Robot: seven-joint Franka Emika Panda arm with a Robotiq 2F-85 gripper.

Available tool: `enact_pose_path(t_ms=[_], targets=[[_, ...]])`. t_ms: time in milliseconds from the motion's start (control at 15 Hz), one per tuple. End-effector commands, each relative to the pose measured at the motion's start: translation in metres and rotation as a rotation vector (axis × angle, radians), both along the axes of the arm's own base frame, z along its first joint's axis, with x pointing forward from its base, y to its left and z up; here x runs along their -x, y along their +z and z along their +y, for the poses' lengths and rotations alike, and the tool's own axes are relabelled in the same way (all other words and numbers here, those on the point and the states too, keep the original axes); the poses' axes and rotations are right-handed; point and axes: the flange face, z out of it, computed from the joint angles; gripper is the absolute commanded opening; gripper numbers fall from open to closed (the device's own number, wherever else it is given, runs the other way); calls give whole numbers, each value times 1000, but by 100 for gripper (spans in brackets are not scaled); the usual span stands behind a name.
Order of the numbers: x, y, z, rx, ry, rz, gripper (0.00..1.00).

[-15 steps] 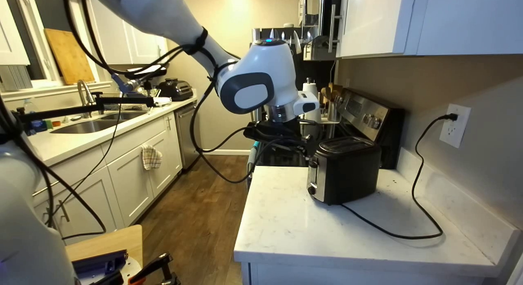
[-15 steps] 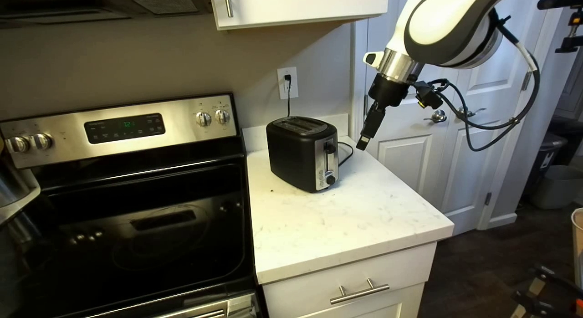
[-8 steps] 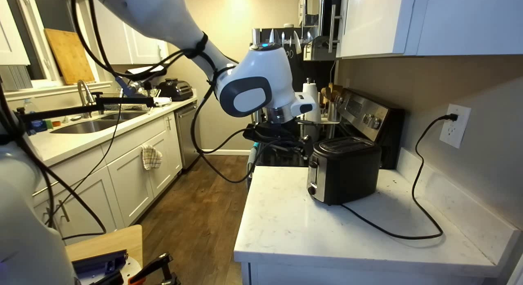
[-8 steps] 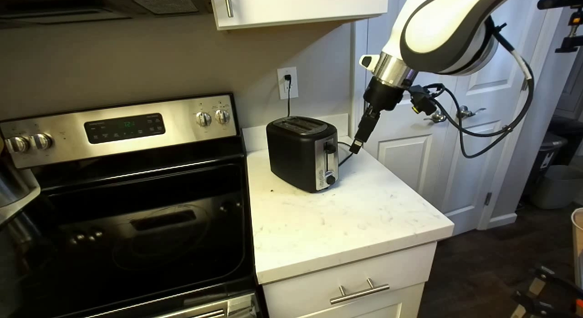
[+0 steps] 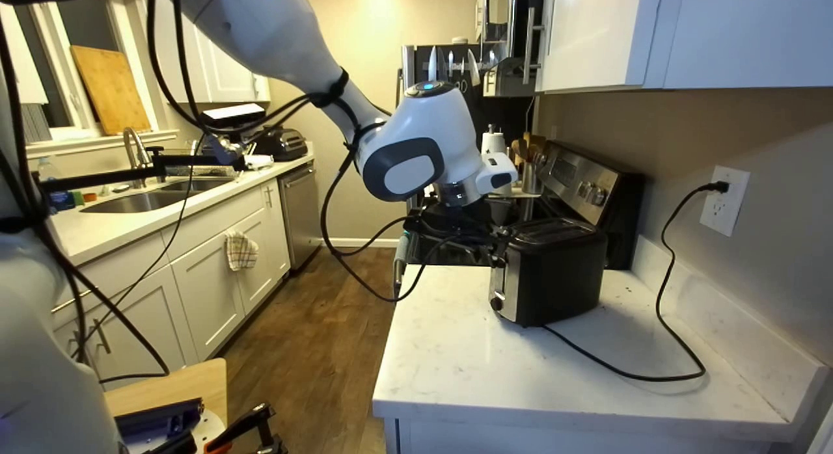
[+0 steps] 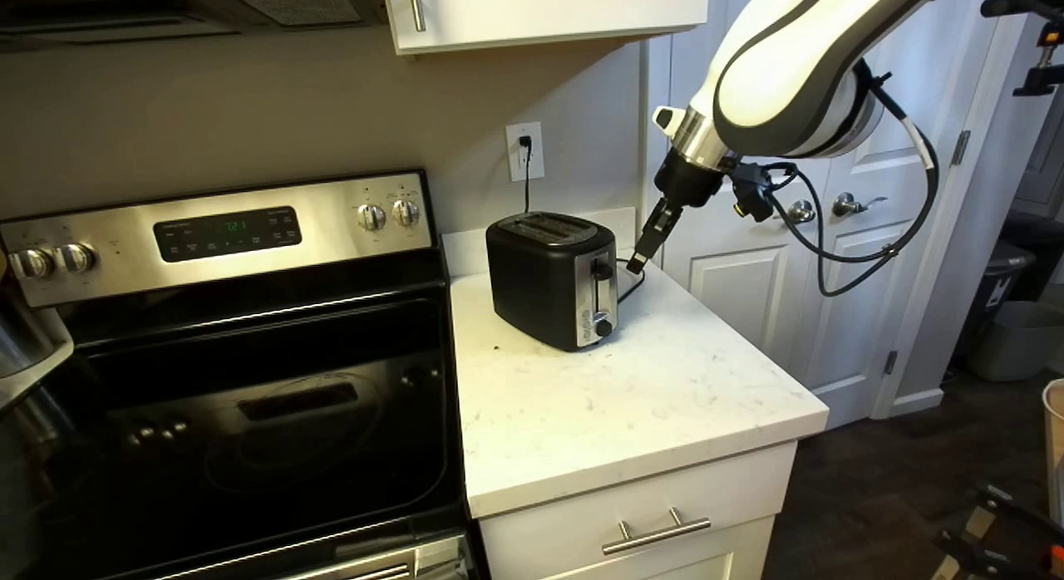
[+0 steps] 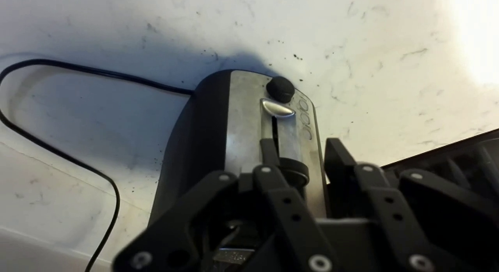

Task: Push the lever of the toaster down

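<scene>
The black toaster (image 6: 540,285) with its silvery end face stands on the white counter. Its lever (image 6: 602,270), a black tab, sits high in the slot; in the wrist view the lever (image 7: 298,168) shows between the fingers. My gripper (image 7: 303,155) is open, jaws part-way apart. The left finger (image 7: 269,151) is close beside the lever, while a gap separates the right finger (image 7: 338,155) from it. Contact with the lever cannot be made out. From the side, the gripper (image 6: 636,265) points down at the end face. In an exterior view the gripper (image 5: 500,255) hides the lever.
The power cord (image 5: 628,374) loops over the counter (image 5: 455,369) to a wall outlet (image 5: 725,200). A black dial (image 7: 280,89) lies below the slot. The stove (image 6: 249,414) adjoins the counter, and an upper cabinet (image 6: 549,15) hangs above.
The arm has brought the gripper closer to the toaster's end face. Its fingertips now overlap the lever in an exterior view. Toaster and lever look unmoved.
</scene>
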Motion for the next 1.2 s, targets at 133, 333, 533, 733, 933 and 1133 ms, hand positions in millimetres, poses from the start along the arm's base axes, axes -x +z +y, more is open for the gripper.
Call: enact_pose_path(t_ms=[133,333,533,733,933,1133], targets=[[-16,2,5,-17,-31,-57,1],[-25,4,5,-14,-40,-84,0],[-31,0,6,-15,-40,-85,0],[-38,-8,10,-27,-41,-77,0],[-44,-18,15,-34,-38,-64,0],[-50,-29,14,-29,-36,-53,0]])
